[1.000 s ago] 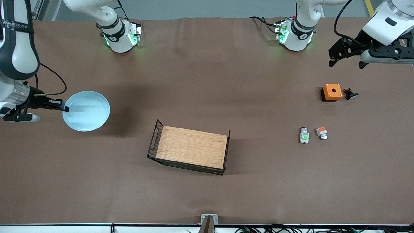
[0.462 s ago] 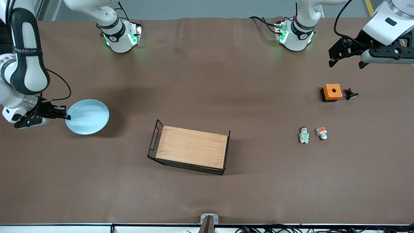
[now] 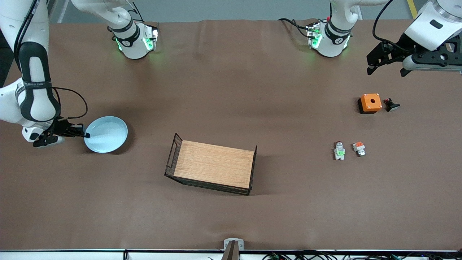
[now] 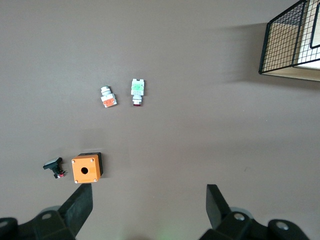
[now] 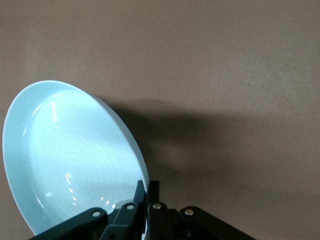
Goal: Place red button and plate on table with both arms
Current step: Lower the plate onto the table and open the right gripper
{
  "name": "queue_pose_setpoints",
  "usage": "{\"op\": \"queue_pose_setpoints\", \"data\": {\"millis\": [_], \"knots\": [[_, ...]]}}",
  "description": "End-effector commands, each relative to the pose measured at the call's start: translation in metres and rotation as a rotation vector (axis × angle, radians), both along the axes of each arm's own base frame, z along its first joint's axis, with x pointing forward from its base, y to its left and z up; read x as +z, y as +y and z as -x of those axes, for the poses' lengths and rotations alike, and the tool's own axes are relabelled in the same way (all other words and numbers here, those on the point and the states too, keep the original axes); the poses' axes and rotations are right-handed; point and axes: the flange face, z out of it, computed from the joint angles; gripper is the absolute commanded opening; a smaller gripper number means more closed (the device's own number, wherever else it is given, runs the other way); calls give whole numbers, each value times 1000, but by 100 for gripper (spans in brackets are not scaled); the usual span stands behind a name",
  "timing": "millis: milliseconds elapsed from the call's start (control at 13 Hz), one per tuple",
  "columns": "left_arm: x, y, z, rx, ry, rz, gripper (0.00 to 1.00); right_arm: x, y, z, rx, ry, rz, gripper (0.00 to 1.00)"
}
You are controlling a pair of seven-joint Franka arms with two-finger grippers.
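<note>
Toward the right arm's end of the brown sheet-covered table (image 3: 231, 90), the right gripper (image 3: 85, 135) is pinching the rim of the round, glossy pale-blue plate (image 3: 107, 134), its fingers clamped tight. The tiny silvery red button with its green block (image 3: 339, 150) is lying beside an orange-blocked piece (image 3: 359, 148). The left gripper (image 3: 386, 66) is hanging wide apart above the orange square box (image 3: 370, 103).

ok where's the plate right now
In the front view the plate is at the right arm's end of the table, its rim pinched by the shut right gripper, with the wire rack its nearest neighbour.
</note>
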Motion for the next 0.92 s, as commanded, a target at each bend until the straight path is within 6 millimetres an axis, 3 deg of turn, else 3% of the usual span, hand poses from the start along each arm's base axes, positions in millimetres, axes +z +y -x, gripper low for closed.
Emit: {"op": "queue_pose_setpoints", "data": {"millis": [0, 231, 615, 846], "knots": [[4, -1, 5, 6, -7, -4, 100, -13, -8, 3, -26, -11, -26, 2], [4, -2, 5, 3, -9, -5, 100, -40, -12, 8, -54, -15, -47, 2], [4, -6, 6, 0, -8, -5, 100, -58, -11, 9, -61, -41, -65, 3], [4, -7, 5, 9, -7, -4, 100, -55, -5, 6, -50, -45, -72, 20]]}}
